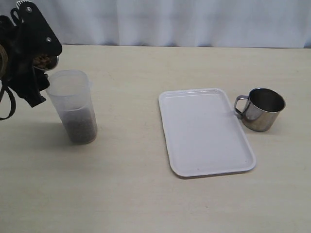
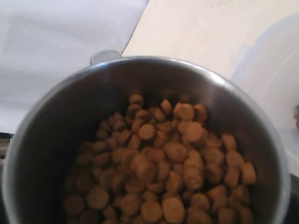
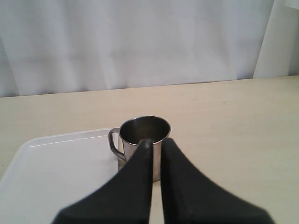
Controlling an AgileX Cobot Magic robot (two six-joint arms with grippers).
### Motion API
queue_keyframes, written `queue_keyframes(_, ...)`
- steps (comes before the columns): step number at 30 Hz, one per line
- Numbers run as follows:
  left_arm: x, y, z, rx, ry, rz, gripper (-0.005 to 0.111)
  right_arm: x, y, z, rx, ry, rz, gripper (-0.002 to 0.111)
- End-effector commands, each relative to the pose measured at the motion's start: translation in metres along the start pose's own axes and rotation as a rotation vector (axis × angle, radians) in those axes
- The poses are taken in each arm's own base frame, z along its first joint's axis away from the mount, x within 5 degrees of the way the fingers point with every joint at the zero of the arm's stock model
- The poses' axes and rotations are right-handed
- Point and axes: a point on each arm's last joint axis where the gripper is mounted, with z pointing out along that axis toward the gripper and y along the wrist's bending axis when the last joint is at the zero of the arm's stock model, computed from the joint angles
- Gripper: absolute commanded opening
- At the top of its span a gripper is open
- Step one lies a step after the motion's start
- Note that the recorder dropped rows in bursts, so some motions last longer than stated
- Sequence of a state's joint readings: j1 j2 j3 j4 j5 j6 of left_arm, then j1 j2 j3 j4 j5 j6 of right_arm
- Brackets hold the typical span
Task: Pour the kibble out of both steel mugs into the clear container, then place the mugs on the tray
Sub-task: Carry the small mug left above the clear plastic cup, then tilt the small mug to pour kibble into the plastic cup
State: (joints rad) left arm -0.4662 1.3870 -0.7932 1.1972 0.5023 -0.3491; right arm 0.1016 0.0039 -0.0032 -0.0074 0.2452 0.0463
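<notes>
Kibble [image 2: 159, 172] is crowding the left wrist view, heaping toward one side of the held steel mug [image 2: 70, 121], whose mouth is tipping toward the clear container [image 1: 73, 104]. That container is standing on the worktop [image 1: 146, 194] at about 9 o'clock from the tray [image 1: 209, 133], well apart from it, and is already carrying a dark layer of pellets in its lower part. The left end effector [image 1: 35, 60] is gripping this mug with its jaws spread wide around the body, hanging at roughly 10 o'clock from the container's rim, just beside and above it. Nothing is visibly falling yet. The main risk, as I am judging it, is pellets sliding out in one rush and scattering past the container's mouth, since the mug's mouth is looking nearly as wide. A mug rim or black housing nudging the tall, light container could also be tipping it over, and smooth steel could be slipping in the jaws as the tilt is growing. The left arm is reaching in from the 9 o'clock edge of the exterior view, its wrist rolling the housing over toward the container. The right end effector [image 3: 154, 142] is hovering pinched closed and empty, aiming at the empty steel mug [image 3: 142, 135], which is sitting upright at 2 o'clock from the tray, just beside its edge, handle pointing toward the tray.
</notes>
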Motion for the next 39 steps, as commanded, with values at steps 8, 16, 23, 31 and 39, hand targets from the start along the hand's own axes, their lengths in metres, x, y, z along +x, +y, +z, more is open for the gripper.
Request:
queue_keyframes(8, -0.0032, 0.002, -0.0021, -0.011, -0.033, 0.24, 0.0, 0.0012, -0.0001, 0.0, 0.003, 0.003, 0.015, 0.005)
queue_keyframes(16, -0.0047, 0.0014, -0.0021, -0.009, -0.05, 0.337, 0.0, 0.0012, -0.0001, 0.0, 0.003, 0.003, 0.015, 0.005)
queue_keyframes(23, -0.0064, 0.0009, -0.0022, -0.011, -0.069, 0.457, 0.0, 0.0012, -0.0001, 0.0, 0.003, 0.003, 0.015, 0.005)
queue_keyframes(31, -0.0082, 0.0032, -0.0024, -0.044, -0.082, 0.543, 0.0, 0.0012, -0.0001, 0.0, 0.003, 0.003, 0.015, 0.005)
queue_keyframes(39, -0.0114, 0.004, -0.0027, -0.065, -0.112, 0.595, 0.0, 0.0012, -0.0001, 0.0, 0.003, 0.003, 0.015, 0.005)
